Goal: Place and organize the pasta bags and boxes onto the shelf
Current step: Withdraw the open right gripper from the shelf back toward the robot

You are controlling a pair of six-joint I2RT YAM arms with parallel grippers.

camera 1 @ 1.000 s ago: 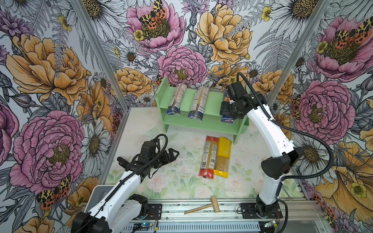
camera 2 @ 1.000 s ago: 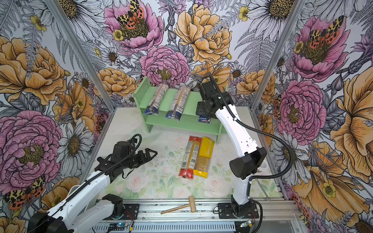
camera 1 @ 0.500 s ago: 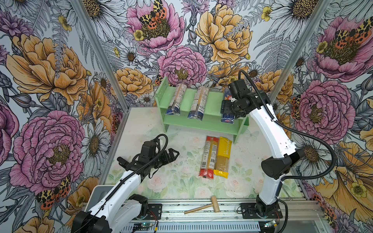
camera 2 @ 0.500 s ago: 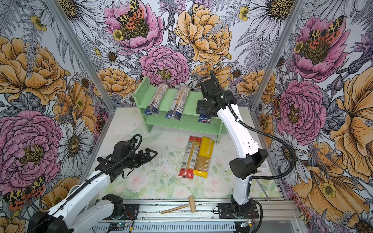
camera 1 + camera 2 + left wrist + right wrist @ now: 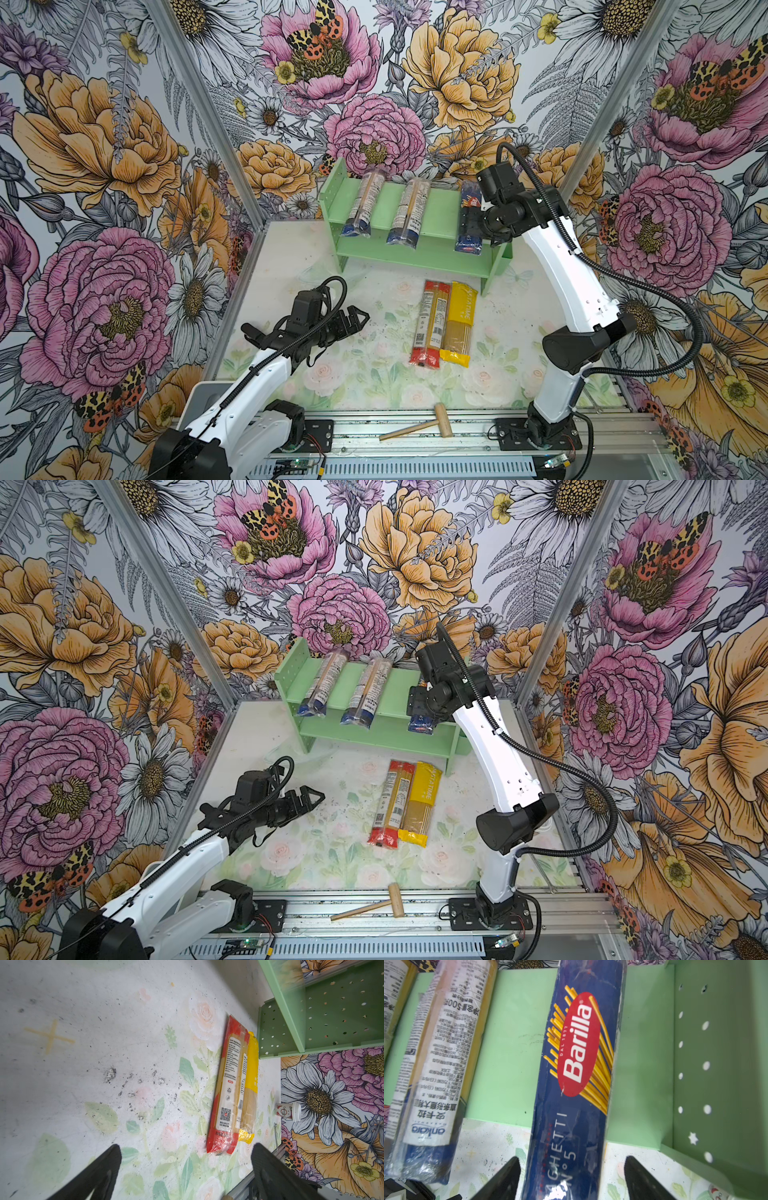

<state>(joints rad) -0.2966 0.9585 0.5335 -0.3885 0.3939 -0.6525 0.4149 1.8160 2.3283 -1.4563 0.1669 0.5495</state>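
Note:
The mint-green shelf (image 5: 440,208) (image 5: 395,694) (image 5: 512,1043) stands at the back. Across its top tier lie two clear blue-ended bags (image 5: 362,205) (image 5: 409,212) (image 5: 322,683) (image 5: 440,1053) and the dark blue Barilla box (image 5: 468,245) (image 5: 420,726) (image 5: 579,1064), all overhanging the front edge. My right gripper (image 5: 471,224) (image 5: 419,706) (image 5: 572,1158) is open astride the box's near end, with a gap on each side. A red-ended bag (image 5: 430,324) (image 5: 392,804) (image 5: 228,1088) and a yellow bag (image 5: 459,324) (image 5: 251,1084) lie side by side on the table. My left gripper (image 5: 359,316) (image 5: 316,798) (image 5: 187,1147) hovers open and empty to their left.
A small wooden mallet (image 5: 419,426) (image 5: 370,908) lies on the front metal rail. The shelf's perforated side panel (image 5: 706,1064) stands close beside the box. A paper cup (image 5: 287,1111) lies by the right wall. Floral walls enclose the table on three sides.
My right wrist has shifted slightly up and to the right over the shelf while the Barilla box stays on the top tier. The left arm has not moved.

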